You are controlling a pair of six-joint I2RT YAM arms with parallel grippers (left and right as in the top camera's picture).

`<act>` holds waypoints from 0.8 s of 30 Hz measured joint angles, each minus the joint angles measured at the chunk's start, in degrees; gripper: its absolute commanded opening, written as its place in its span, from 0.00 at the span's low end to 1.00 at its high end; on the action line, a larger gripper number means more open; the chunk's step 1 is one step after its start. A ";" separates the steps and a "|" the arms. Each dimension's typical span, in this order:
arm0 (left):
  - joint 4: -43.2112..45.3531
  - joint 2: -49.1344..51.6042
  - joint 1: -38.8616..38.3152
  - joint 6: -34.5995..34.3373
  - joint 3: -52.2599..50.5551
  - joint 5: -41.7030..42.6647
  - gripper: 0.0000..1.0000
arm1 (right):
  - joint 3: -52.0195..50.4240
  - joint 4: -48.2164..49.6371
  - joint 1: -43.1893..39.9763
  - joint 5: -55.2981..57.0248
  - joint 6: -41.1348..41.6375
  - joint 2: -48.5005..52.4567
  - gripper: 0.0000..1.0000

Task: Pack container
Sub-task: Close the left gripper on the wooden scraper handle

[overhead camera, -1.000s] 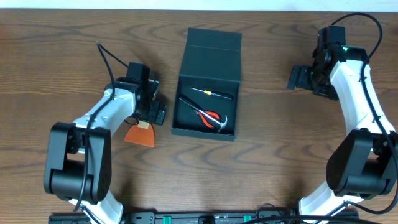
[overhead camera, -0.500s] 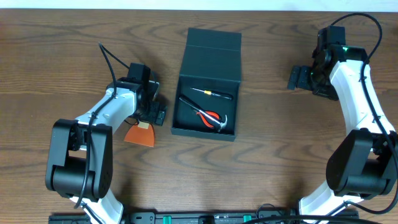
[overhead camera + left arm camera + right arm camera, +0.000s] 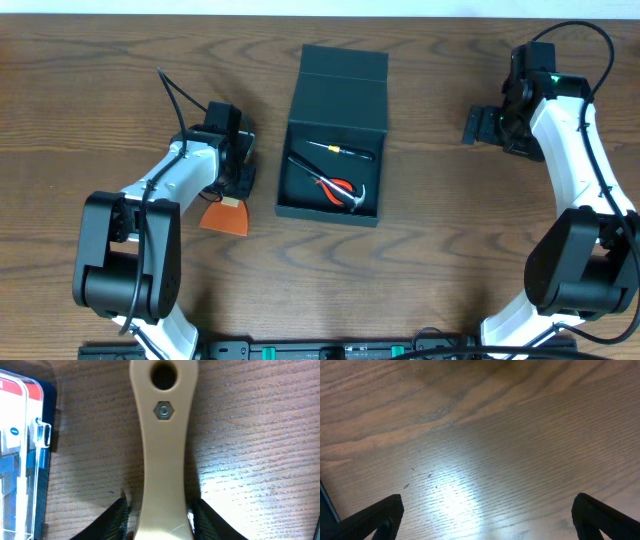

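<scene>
Now the scraper handle (image 3: 162, 460) is between the closing left fingers (image 3: 111, 521). It should be lifted level, then lowered beside the tools already packed in the open container (image 3: 338, 95) mid-tabletop (image 3: 450, 250). The right fingers (image 3: 370, 517) are held spread, empty.

The container (image 3: 330, 214) is a dark teal-black, matte, square box. It sits upright at the centre of the overhead frame. Its hinged lid (image 3: 338, 92) is open, folded back toward the top edge. Small tools (image 3: 335, 182) lie inside.
</scene>
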 measured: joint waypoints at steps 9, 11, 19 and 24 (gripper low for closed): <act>-0.04 0.00 0.00 0.00 0.20 0.22 0.06 | 0.00 -0.02 -0.02 0.00 0.00 0.00 0.99; -0.04 0.00 0.00 -0.02 0.20 0.28 0.06 | 0.00 -0.02 -0.02 0.00 0.00 0.00 0.99; -0.11 0.00 0.00 -0.02 0.24 0.28 0.06 | 0.00 -0.02 -0.02 0.00 0.00 0.00 0.99; -1.75 0.04 0.00 -0.26 0.70 0.28 0.06 | 0.00 -0.02 0.00 0.00 0.00 0.00 0.99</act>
